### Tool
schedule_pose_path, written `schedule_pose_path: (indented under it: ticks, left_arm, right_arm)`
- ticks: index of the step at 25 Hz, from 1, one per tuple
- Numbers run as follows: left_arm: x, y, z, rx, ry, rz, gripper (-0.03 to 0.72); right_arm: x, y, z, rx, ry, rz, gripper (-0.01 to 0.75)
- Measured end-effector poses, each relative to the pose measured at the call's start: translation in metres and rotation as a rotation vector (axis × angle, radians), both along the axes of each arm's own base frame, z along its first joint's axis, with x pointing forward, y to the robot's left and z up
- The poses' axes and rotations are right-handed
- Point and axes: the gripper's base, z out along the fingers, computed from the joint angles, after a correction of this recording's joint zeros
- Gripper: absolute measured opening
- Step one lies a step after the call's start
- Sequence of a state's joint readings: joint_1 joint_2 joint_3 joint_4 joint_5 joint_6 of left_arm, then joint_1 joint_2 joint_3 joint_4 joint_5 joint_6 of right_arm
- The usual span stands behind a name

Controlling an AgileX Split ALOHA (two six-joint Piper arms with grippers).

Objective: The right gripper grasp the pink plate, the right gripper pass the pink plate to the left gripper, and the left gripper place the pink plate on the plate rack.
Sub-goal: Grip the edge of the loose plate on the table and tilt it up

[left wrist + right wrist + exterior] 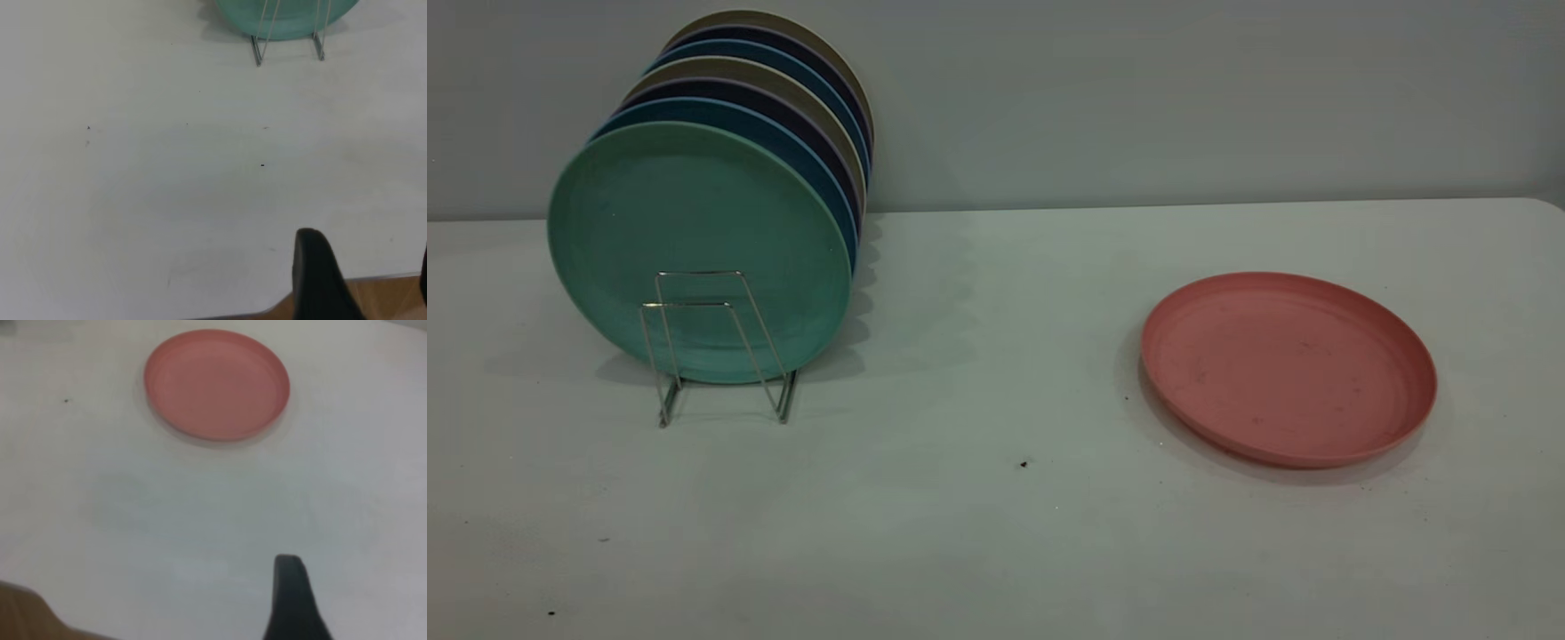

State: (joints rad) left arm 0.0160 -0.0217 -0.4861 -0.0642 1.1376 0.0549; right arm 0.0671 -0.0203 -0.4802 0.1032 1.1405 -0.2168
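- Exterior view: the pink plate [1288, 366] lies flat and face up on the pale worktop [978, 533], on the right-hand side, with nothing touching it.
- Well apart from it on the left stands the plate rack [720, 347], a thin silver wire frame. Its two front loops rise only partway up the plate behind them.
- A teal-green plate [694, 249] stands on edge at the front of the rack. Behind it is a row of upright plates [783, 116] in dark blue, navy and tan, leaning slightly back toward the wall [1183, 89].
- Neither arm shows in the exterior view.
- Left wrist view: one black finger of the left claw [363, 280] rises near the worktop's edge, and a sliver of the other sits at the picture's border, so the fingers stand apart with nothing between them. The rack's feet and the teal-green plate's lower rim lie far off across bare worktop.
- Right wrist view: only one black finger of the right claw [292, 600] is visible, but that claw is apart. It is well short of the pink plate, which lies alone farther out on the worktop.
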Motion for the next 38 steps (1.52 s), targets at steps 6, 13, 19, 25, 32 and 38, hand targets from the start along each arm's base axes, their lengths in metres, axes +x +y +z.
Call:
schedule_pose_path:
  ticks: [6, 13, 19, 25, 32, 38]
  left_arm:
    - [0.0000, 0.0000, 0.0000, 0.000, 0.000, 0.000, 0.404]
    - [0.0000, 0.0000, 0.0000, 0.000, 0.000, 0.000, 0.404]
    - [0.0000, 0.0000, 0.0000, 0.000, 0.000, 0.000, 0.404]
    - [0.0000, 0.0000, 0.0000, 0.000, 0.000, 0.000, 0.404]
    - [0.0000, 0.0000, 0.0000, 0.000, 0.000, 0.000, 0.404]
    - [0.0000, 0.0000, 0.0000, 0.000, 0.000, 0.000, 0.404]
  right_arm:
    - [0.0000, 0.0000, 0.0000, 0.000, 0.000, 0.000, 0.503]
    - [0.0000, 0.0000, 0.0000, 0.000, 0.000, 0.000, 0.498]
    - [0.0000, 0.0000, 0.0000, 0.000, 0.000, 0.000, 0.491]
    - [0.0000, 0.0000, 0.0000, 0.000, 0.000, 0.000, 0.468]
    - [0.0000, 0.0000, 0.0000, 0.000, 0.000, 0.000, 0.423]
    - [0.0000, 0.0000, 0.0000, 0.000, 0.000, 0.000, 0.377]
